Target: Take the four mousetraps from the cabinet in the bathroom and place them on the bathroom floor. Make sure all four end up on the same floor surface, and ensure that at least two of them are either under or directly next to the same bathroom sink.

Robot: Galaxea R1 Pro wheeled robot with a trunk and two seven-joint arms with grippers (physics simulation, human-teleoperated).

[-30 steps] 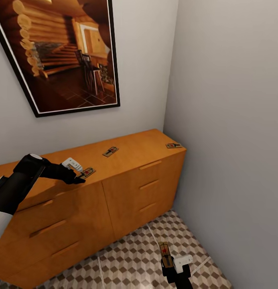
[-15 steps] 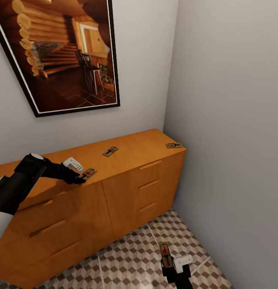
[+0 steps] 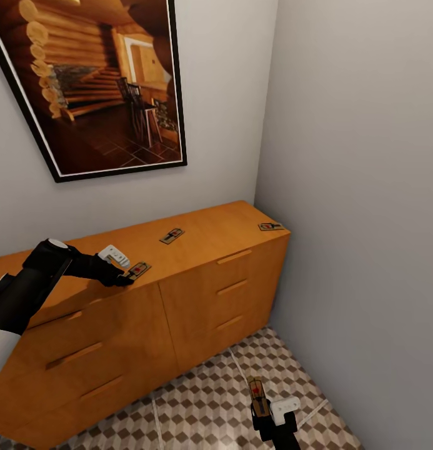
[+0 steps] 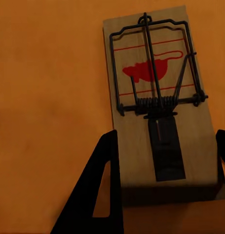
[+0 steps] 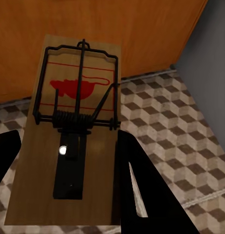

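Three mousetraps lie on the orange-brown cabinet (image 3: 204, 234): one at the right corner (image 3: 270, 226), one mid-top (image 3: 172, 235), and one near the front edge (image 3: 138, 270). My left gripper (image 3: 124, 279) holds that front one flat on the top. In the left wrist view the black fingers (image 4: 100, 190) press both sides of the mousetrap's (image 4: 159, 97) near end. A fourth mousetrap (image 3: 257, 390) is held in my right gripper (image 3: 262, 409), high above the cube-patterned bathroom floor (image 3: 204, 406). The right wrist view has this mousetrap (image 5: 76, 141) between the fingers (image 5: 134, 175). No sink is in view.
A large framed picture (image 3: 97, 81) hangs on the wall above the cabinet. The grey side wall (image 3: 366, 219) closes the corner at the right, right beside the cabinet's end. Drawer fronts with bar handles (image 3: 233, 256) face the tiled floor.
My left gripper has edged slightly right along the cabinet top, and the mousetrap at its fingers shifted a little with it. The right arm has held still.
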